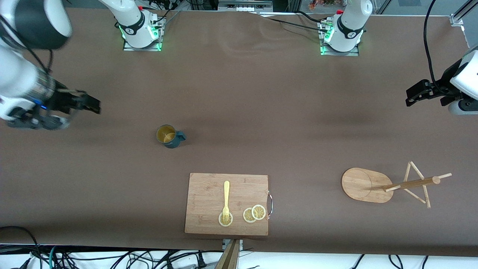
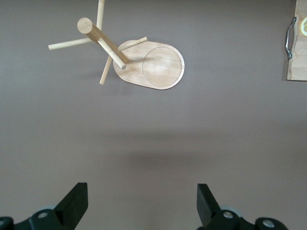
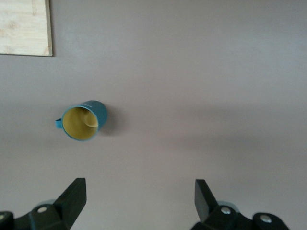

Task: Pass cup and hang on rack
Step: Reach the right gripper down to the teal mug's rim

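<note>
From the front camera, the small dark teal ribbed mug with its yellowish-tan inside stood upright on the brown table, toward the right arm's end, its little handle pointing toward the left arm's end, farther from the camera than the rectangular wooden cutting board with the yellow fork and lemon slices. The light wooden mug tree with oval base and thin pegs sat toward the left arm's end, well apart from the cup. The right gripper hung over bare table at its own end; the left gripper waited over its end, nothing in hand. Over to the left wrist view: the left gripper had its fingers wide apart, the rack in sight with its pole leaning toward the lens. And the right wrist view: the right gripper was spread apart and empty, with the cup ahead and off to one side. The pickup looked not yet begun; it would be done well by centring over the cup first, then pinching the wall away from the handle, so the handle stays free for the peg.
</note>
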You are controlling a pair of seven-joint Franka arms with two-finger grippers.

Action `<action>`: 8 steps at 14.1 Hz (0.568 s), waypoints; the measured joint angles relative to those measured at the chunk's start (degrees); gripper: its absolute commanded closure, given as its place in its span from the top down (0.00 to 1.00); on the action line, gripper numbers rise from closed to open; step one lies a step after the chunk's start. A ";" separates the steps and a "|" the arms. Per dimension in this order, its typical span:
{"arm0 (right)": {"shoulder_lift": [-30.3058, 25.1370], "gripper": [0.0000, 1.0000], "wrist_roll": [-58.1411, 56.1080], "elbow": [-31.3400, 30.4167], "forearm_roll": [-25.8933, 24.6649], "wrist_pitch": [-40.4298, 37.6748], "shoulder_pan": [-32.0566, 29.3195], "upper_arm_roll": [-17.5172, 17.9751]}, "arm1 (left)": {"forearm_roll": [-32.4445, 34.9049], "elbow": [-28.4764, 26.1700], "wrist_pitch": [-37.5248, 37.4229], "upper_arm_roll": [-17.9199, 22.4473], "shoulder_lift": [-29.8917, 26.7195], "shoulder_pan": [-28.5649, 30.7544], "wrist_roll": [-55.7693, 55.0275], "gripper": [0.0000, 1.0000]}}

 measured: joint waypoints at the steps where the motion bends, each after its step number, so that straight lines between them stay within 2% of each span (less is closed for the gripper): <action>1: 2.75 0.99 0.44 -0.19 0.00 2.54 1.28 0.06 | 0.00 0.00 0.00 0.91 0.00 -0.75 0.00 1.00; 5: 12.44 0.99 3.45 -2.46 0.01 12.91 5.40 0.14 | 0.00 -0.04 -0.46 5.53 -0.20 -4.61 0.00 1.00; 8: 13.75 0.99 4.51 -9.02 0.01 18.64 6.66 0.98 | 0.00 -0.03 -1.61 6.63 -0.49 -6.02 0.00 1.00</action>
